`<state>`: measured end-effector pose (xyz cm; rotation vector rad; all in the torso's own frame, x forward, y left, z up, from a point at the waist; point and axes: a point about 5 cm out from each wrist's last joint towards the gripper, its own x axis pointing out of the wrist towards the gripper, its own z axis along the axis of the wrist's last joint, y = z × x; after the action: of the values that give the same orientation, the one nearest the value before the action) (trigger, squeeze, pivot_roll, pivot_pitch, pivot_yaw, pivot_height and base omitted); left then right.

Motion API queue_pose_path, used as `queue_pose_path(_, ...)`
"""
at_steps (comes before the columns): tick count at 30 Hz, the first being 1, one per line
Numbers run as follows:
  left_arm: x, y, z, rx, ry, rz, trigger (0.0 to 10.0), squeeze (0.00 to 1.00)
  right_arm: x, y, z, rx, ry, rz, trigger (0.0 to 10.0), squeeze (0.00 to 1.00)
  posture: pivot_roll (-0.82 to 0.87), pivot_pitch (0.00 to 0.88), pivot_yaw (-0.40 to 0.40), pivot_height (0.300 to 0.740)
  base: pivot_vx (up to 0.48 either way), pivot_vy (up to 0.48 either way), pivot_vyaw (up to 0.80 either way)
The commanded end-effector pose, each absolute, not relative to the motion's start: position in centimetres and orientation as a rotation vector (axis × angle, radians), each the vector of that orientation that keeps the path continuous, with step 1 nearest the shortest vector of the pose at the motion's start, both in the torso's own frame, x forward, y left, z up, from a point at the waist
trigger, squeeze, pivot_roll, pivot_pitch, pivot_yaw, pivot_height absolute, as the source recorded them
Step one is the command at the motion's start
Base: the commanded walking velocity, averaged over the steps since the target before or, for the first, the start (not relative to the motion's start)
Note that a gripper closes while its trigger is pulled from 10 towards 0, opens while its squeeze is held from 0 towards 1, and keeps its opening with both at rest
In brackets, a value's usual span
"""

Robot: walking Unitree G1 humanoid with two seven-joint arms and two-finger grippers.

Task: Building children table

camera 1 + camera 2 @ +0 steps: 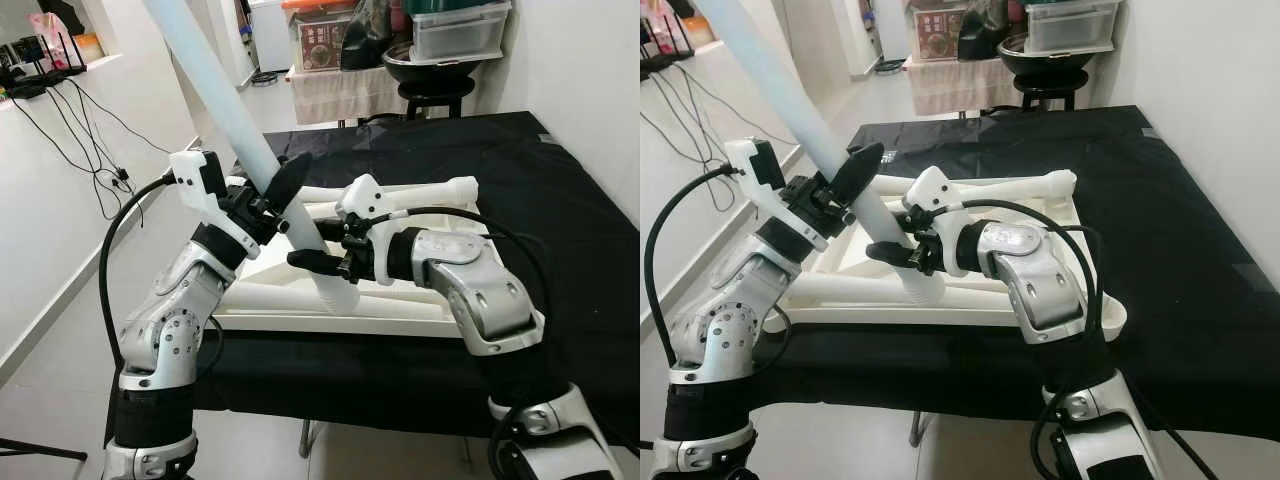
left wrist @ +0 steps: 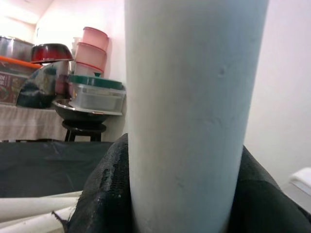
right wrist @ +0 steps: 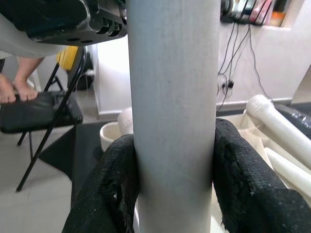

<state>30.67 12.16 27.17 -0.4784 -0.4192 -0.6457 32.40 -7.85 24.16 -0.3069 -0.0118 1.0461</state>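
Black cloth (image 1: 560,230) covers the workbench, and the upturned tabletop (image 1: 330,318) lies on it, underside up, so the leg sockets face you. Your left gripper (image 1: 275,205) is closed round the leg (image 1: 230,105), its black fingers (image 2: 104,194) pressed to both sides of the tube. Your right gripper (image 1: 325,262) is closed on the same leg lower down, just below the left jaws, fingers (image 3: 243,174) hugging either flank.

Two grips on one long tube make sense: the upper hold steers the tilt, the lower one guides the foot end. The leg slants up and away from the jaws toward the robot's left, and its lower end sits just beneath the right jaws by the middle of the tabletop's near side, away from the corner sockets.

Spare legs (image 1: 420,190) lie flat across the tabletop beyond the jaws, within reach for later.

Judgement: leg still being handled, insertion not yet begun. Expect you will need to bring the leg upright before pressing down, or it may bind
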Motion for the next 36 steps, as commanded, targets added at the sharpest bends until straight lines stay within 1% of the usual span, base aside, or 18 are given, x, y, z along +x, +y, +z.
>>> queue_pose_path(1, 29.8, 11.3, 28.3, -0.49, -0.472, -0.727, 0.0, 0.0, 33.3, -8.5, 24.0, -0.261, -0.091, 0.915, 10.0, 0.03, -0.14, 0.0, 0.114, 0.74, 0.0, 0.0, 0.0)
queue_pose_path(4, 29.9, 11.3, 28.4, -0.491, -0.472, -0.733, 0.0, 0.0, 33.3, -8.5, 23.9, -0.25, -0.13, 0.901, 10.0, 0.03, -0.14, 0.0, 0.114, 0.74, 0.0, 0.0, 0.0)
queue_pose_path(5, 29.9, 11.2, 28.5, -0.492, -0.472, -0.737, 0.0, 0.0, 33.2, -8.3, 23.6, -0.198, -0.126, 0.925, 10.0, 1.0, -0.14, 0.0, 0.115, 0.74, 0.0, 0.0, 0.0)
queue_pose_path(6, 30.0, 11.1, 28.6, -0.493, -0.47, -0.751, 0.0, 0.0, 32.8, -7.8, 22.9, -0.183, -0.115, 0.959, 10.0, 1.0, -0.14, 0.0, 0.115, 0.74, 0.0, 0.0, 0.0)
queue_pose_path(10, 30.0, 11.0, 28.6, -0.494, -0.469, -0.76, 0.0, 0.0, 32.4, -7.4, 22.4, -0.176, -0.101, 0.984, 10.0, 1.0, -0.14, 0.0, 0.115, 0.74, 0.0, 0.0, 0.0)
queue_pose_path(11, 30.0, 10.7, 28.7, -0.49, -0.466, -0.777, 0.0, 0.0, 32.2, -7.0, 21.8, -0.188, -0.083, 1.0, 10.0, 1.0, -0.15, 0.0, 0.12, 0.74, 0.0, 0.0, 0.0)
queue_pose_path(13, 30.1, 10.0, 28.8, -0.462, -0.458, -0.818, 0.0, 0.0, 32.7, -6.1, 20.8, -0.212, -0.041, 0.946, 10.0, 1.0, -0.15, 0.0, 0.128, 0.74, 0.0, 0.0, 0.0)
queue_pose_path(14, 30.1, 10.0, 28.8, -0.462, -0.458, -0.818, 0.0, 0.0, 32.7, -6.1, 20.8, -0.212, -0.041, 0.946, 10.0, 1.0, -0.15, 0.0, 0.128, 0.74, 0.0, 0.0, 0.0)
queue_pose_path(16, 30.3, 9.6, 29.0, -0.446, -0.457, -0.84, 0.0, 0.0, 33.2, -5.7, 20.3, -0.216, -0.013, 0.873, 10.0, 1.0, -0.14, 0.0, 0.131, 0.74, 0.0, 0.0, 0.0)
queue_pose_path(18, 30.3, 9.6, 29.0, -0.446, -0.457, -0.84, 0.0, 0.0, 33.2, -5.7, 20.3, -0.216, -0.013, 0.873, 10.0, 1.0, -0.14, 0.0, 0.131, 0.74, 0.0, 0.0, 0.0)
queue_pose_path(19, 30.3, 9.4, 29.2, -0.443, -0.459, -0.847, 0.0, 0.0, 33.5, -5.5, 20.1, -0.204, -0.003, 0.841, 10.0, 1.0, -0.14, 0.0, 0.131, 0.74, 0.0, 0.0, 0.0)
queue_pose_path(20, 30.4, 9.2, 29.3, -0.442, -0.462, -0.853, 0.0, 0.0, 33.6, -5.2, 20.0, -0.187, 0.0, 0.823, 10.0, 0.51, -0.14, 0.0, 0.131, 0.74, 0.0, 0.0, 0.0)
queue_pose_path(21, 30.4, 9.2, 29.3, -0.442, -0.462, -0.853, 0.0, 0.0, 33.6, -5.2, 20.0, -0.187, 0.0, 0.823, 10.0, 0.51, -0.14, 0.0, 0.131, 0.74, 0.0, 0.0, 0.0)
queue_pose_path(22, 30.4, 9.0, 29.3, -0.442, -0.463, -0.858, 0.0, 0.0, 33.7, -4.7, 19.9, -0.174, -0.005, 0.818, 10.0, 0.0, -0.14, 0.0, 0.131, 0.74, 0.0, 0.0, 0.0)
queue_pose_path(27, 30.3, 8.8, 29.2, -0.45, -0.459, -0.865, 0.0, 0.0, 33.5, -3.5, 20.5, -0.116, -0.045, 0.833, 10.0, 0.0, -0.14, 0.0, 0.132, 0.74, 0.0, 0.0, 0.0)
queue_pose_path(34, 30.3, 8.8, 29.1, -0.46, -0.458, -0.866, 0.0, 0.0, 33.6, -2.9, 21.7, -0.063, -0.114, 0.811, 10.0, 0.0, -0.14, 0.0, 0.132, 0.74, 0.0, 0.0, 0.0)
queue_pose_path(36, 30.5, 8.6, 29.0, -0.468, -0.452, -0.867, 0.0, 0.0, 33.7, -2.5, 22.3, -0.178, -0.183, 0.791, 10.0, 0.0, -0.14, 0.0, 0.138, 0.74, 0.0, 0.0, 0.0)
